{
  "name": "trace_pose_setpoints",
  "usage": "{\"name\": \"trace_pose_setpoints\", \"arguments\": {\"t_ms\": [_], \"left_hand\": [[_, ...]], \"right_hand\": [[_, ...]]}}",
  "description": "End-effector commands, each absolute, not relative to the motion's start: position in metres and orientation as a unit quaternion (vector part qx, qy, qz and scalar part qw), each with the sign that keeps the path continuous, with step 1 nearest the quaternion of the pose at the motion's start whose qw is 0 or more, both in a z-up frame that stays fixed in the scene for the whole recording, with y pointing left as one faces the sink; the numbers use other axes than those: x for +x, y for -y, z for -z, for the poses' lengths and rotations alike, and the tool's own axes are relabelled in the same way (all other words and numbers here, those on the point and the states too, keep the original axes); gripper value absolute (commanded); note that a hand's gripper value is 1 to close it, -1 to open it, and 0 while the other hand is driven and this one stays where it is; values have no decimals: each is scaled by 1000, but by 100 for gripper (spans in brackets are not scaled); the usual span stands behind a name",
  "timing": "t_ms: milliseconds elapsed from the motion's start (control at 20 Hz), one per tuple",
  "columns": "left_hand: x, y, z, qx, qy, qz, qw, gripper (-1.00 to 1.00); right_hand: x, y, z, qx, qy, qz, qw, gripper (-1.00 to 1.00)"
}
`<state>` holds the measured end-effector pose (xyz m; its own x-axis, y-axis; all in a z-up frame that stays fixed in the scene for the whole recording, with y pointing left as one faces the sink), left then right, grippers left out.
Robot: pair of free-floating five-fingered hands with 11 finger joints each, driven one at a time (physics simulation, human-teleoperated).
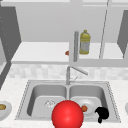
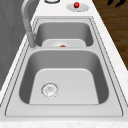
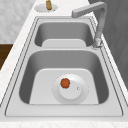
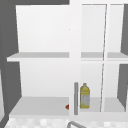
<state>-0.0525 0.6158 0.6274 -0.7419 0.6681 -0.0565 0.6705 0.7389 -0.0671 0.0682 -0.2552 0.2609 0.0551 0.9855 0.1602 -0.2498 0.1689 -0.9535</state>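
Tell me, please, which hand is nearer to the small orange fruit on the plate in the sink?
Right. The right hand hovers out in front of the counter, away from the orange fruit's plate and the right basin.

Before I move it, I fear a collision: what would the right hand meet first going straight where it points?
The black right hand seems to point left along the steel sink's front rim. The big glossy red ball comes first, probably; depth is unclear, so it might pass.

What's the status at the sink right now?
Right hand hovers out in front of the counter, fingers curled, holding nothing. Small orange fruit sits on plate in right basin. Big red ball floats beside it.
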Motion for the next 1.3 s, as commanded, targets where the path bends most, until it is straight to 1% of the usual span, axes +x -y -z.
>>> {"name": "trace_pose_setpoints", "arguments": {"t_ms": [0,100,200,450,500,650,750,850,1250], "left_hand": [[-75,-629,-609,359,-931,48,31,-100],[-90,-644,-595,360,-929,63,56,-100],[-102,-656,-585,363,-927,70,70,-100],[-124,-682,-549,372,-922,74,78,-100],[-124,-675,-541,370,-924,63,75,-100],[-132,-663,-521,367,-925,45,87,-100],[-133,-654,-511,367,-926,28,89,-100],[-130,-646,-501,354,-932,15,83,-100],[-126,-629,-450,341,-938,10,60,-100]], "right_hand": [[68,255,-261,-397,463,-508,608,0],[68,255,-261,-397,463,-508,608,0],[68,255,-261,-397,463,-508,608,0],[68,255,-261,-397,463,-508,608,0],[68,255,-261,-397,463,-508,608,0],[68,255,-261,-397,463,-508,608,0],[68,255,-261,-397,463,-508,608,0],[68,255,-261,-397,463,-508,608,0],[68,255,-261,-397,463,-508,608,0]]}}
